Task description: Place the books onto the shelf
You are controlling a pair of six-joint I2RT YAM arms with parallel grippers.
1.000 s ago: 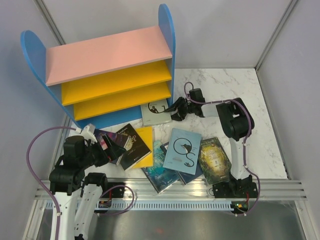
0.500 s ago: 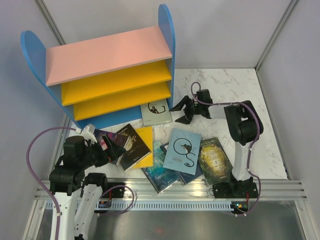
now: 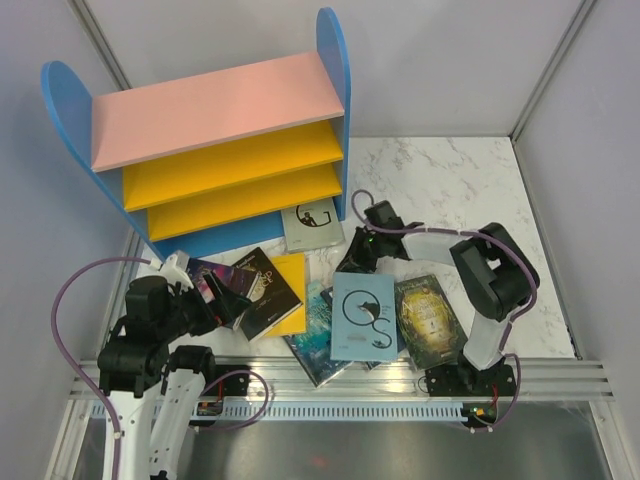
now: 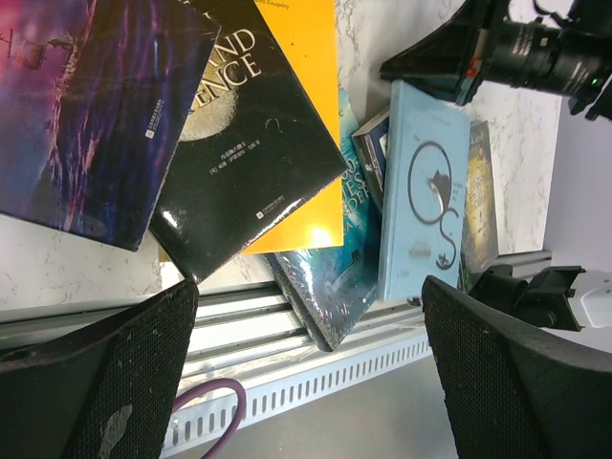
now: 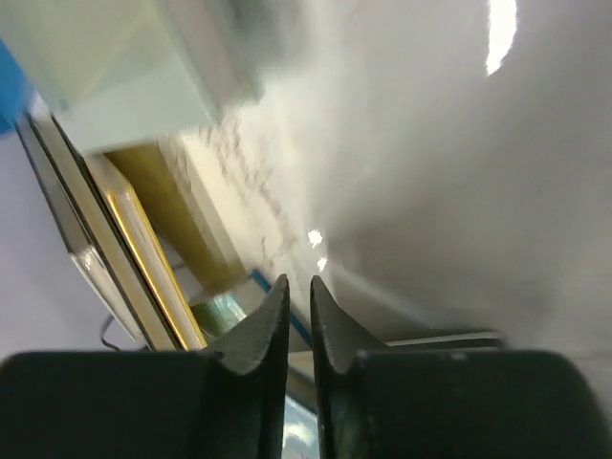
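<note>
Spread over the desk (image 3: 470,180) in front of the shelf (image 3: 215,110): the books (image 3: 425,320), all lying flat. At the top edge of the light blue book (image 3: 362,315), right end effector (image 3: 358,258), nearly clenched; any grip on it impossible to tell. Left end effector (image 4: 311,325) released wide, near the purple book (image 4: 86,105).

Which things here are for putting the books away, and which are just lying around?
For the job:
big shelf with blue sides, pink and yellow boards
pale grey paperback with a "G"
black-and-gold paperback
yellow paperback
purple paperback
teal paperback
light blue paperback
green-gold paperback

Just there, nothing loose:
white marble table
silver metal rail
</note>
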